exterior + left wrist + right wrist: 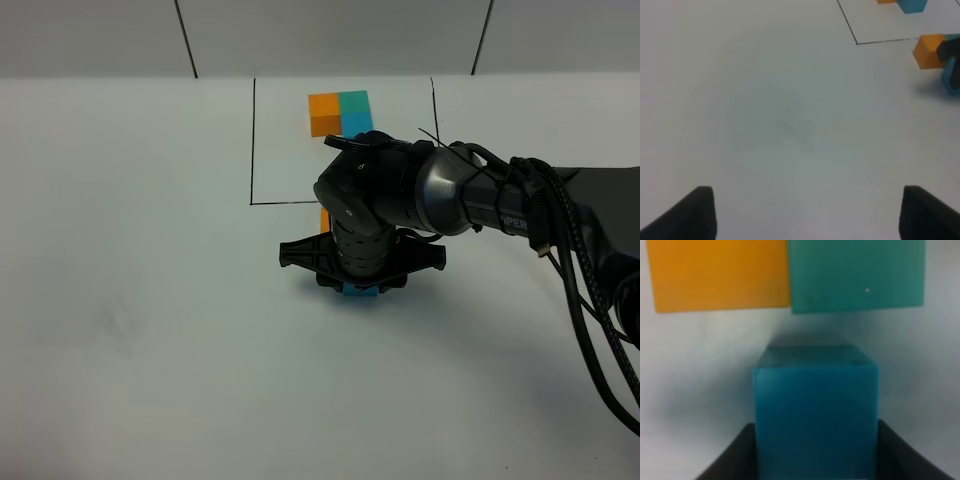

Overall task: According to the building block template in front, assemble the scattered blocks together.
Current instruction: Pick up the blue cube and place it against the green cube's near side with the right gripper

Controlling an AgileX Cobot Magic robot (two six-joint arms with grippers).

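Pinches sky-blue cube [815, 410] in right end effector [360, 288] at frame centre, just short of side-by-side orange cube [720, 275] and teal-green cube [855, 275]. Holds left end effector [807, 215] spread over surface [765, 125].

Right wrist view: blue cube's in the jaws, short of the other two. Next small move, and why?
Probably ease the right gripper forward, nudging slightly toward the teal side, until the sky-blue cube meets the teal-green cube. A strip of table shows between them, and the blue sits partly opposite the seam with the orange cube rather than square on the teal.
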